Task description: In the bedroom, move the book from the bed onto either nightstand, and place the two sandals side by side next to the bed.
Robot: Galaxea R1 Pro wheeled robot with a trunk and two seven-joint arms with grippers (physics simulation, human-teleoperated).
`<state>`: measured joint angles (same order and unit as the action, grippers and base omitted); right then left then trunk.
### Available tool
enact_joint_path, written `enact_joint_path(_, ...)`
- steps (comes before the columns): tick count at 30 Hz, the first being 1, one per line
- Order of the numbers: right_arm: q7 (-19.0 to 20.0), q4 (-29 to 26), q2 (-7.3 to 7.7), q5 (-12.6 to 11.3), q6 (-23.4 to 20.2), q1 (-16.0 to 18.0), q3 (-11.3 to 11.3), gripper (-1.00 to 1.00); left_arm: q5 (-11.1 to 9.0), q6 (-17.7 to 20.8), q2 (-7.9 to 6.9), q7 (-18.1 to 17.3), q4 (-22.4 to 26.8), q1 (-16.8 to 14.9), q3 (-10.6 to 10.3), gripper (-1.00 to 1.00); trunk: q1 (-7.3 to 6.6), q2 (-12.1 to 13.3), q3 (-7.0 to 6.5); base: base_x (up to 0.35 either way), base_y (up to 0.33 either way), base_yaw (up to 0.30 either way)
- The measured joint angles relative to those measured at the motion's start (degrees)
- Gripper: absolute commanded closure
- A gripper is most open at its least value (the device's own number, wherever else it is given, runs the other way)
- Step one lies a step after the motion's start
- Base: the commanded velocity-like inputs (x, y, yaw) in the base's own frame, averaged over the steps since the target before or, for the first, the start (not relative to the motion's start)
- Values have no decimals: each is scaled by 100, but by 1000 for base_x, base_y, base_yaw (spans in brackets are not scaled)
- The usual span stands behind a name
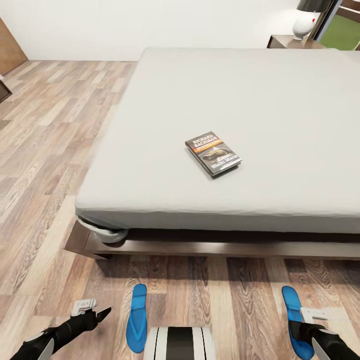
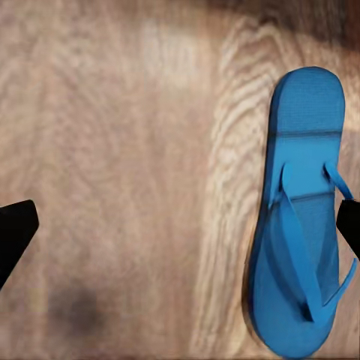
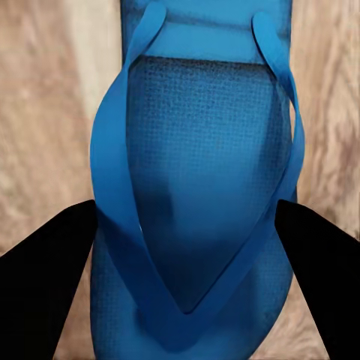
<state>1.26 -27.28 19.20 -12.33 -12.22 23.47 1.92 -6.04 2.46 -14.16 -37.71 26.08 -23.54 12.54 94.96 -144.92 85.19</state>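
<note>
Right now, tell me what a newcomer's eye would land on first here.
The paperback book lies alone on the off-white mattress of the bed. On the wood floor at the bed's foot lie two bright blue flip-flops, wide apart: one near the left end effector, the other under the right end effector.

Small dark paperback book (image 1: 213, 153) lies on the off-white mattress of the large low dark-framed bed (image 1: 210, 247), near its front edge. Two flat blue sandals on wood-plank floor (image 1: 45, 130) before the bed: one left (image 1: 136, 316), one right (image 1: 294, 315), well apart. Dark wooden nightstand (image 1: 287, 42) behind the bed's far right corner.
</note>
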Motion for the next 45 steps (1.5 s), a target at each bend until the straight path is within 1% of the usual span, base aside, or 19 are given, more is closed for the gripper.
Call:
enact_joint_path(11,-77,18,-1,-10,4,0,-22,100,0,0,0,-1,0,-1,0,-100,0,0,0,0,318,0)
enact_joint_path(13,-184,27,-1,-8,5,0,-28,100,0,0,0,-4,0,-1,0,-100,0,0,0,0,319,0)
enact_joint_path(14,-297,32,0,1,6,1,-30,100,0,0,0,-5,1,-1,1,-100,0,0,0,0,319,0)
enact_joint_path(15,-570,37,1,12,14,2,-31,100,1,0,0,-6,3,1,1,-100,0,0,0,0,319,0)
enact_joint_path(16,-684,37,1,2,48,2,-28,100,1,0,0,-6,2,1,1,-100,0,0,0,0,319,0)
enact_joint_path(17,-784,37,0,0,153,2,-25,100,1,0,0,-7,1,0,1,-100,0,0,0,0,319,0)
enact_joint_path(19,-845,37,0,-13,314,2,-21,100,1,0,0,-7,1,0,1,-100,0,0,0,0,319,0)
enact_joint_path(24,-881,39,0,-25,439,2,-17,100,1,0,0,-7,2,1,1,-100,0,0,0,0,319,0)
enact_joint_path(45,-882,38,0,-7,447,1,7,100,1,0,9,-3,3,-2,-8,-100,0,0,0,0,319,0)
